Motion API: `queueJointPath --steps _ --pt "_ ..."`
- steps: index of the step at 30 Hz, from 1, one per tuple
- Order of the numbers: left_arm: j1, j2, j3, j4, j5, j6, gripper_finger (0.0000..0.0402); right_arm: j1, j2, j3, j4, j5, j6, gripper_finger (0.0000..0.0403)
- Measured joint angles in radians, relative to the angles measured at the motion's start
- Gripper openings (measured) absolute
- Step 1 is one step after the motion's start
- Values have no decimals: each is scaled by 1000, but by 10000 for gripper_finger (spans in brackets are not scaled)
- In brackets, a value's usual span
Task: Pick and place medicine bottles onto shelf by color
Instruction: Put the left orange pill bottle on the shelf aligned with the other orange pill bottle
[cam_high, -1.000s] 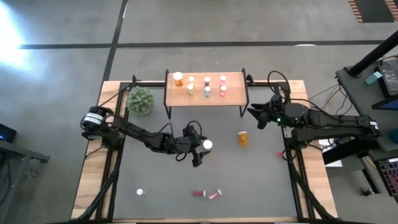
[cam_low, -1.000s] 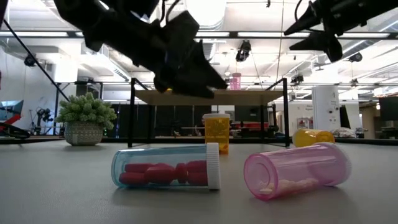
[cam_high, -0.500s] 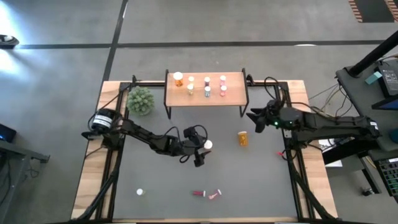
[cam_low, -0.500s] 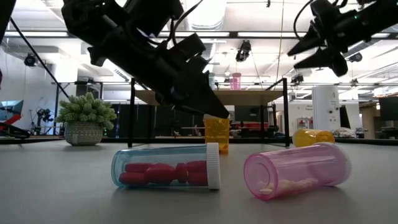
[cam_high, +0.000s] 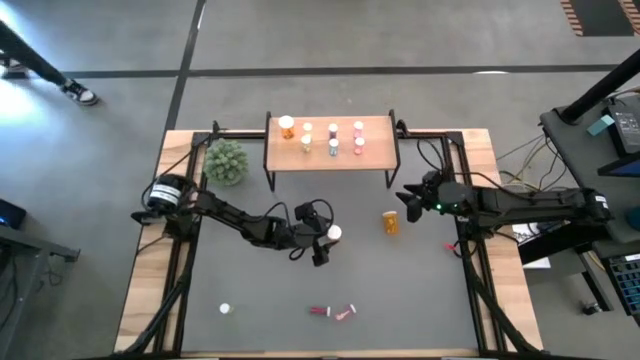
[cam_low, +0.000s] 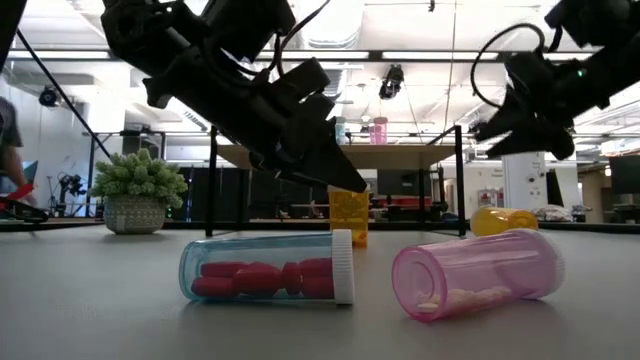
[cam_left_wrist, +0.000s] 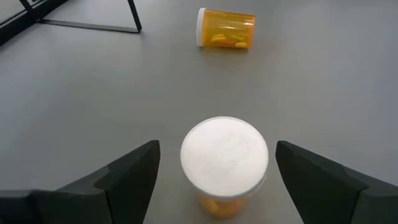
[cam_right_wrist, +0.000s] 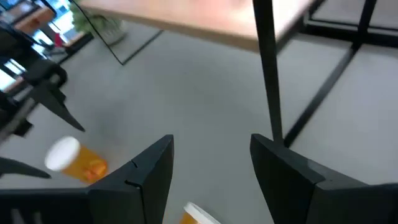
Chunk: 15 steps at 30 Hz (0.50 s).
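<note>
On the grey table (cam_high: 420, 290), our spread left gripper (cam_left_wrist: 214, 165) straddles an upright orange bottle (cam_left_wrist: 224, 158); our right gripper (cam_high: 408, 192) hangs spread, empty.

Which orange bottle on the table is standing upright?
The orange bottle between the open left gripper's fingers, white cap up; the other orange bottle lies sideways.

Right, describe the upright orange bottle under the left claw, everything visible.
The upright orange bottle is a small clear amber cylinder with a round white cap, pills showing low inside. It stands on the grey table near the middle. The open left claw straddles it, fingers apart from its sides, not touching.
</note>
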Motion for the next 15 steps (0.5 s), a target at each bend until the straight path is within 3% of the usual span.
queueJointPath --steps 15 --pt "20 19 1 -1 22 -2 302 0 -1 -51 0 0 0 203"
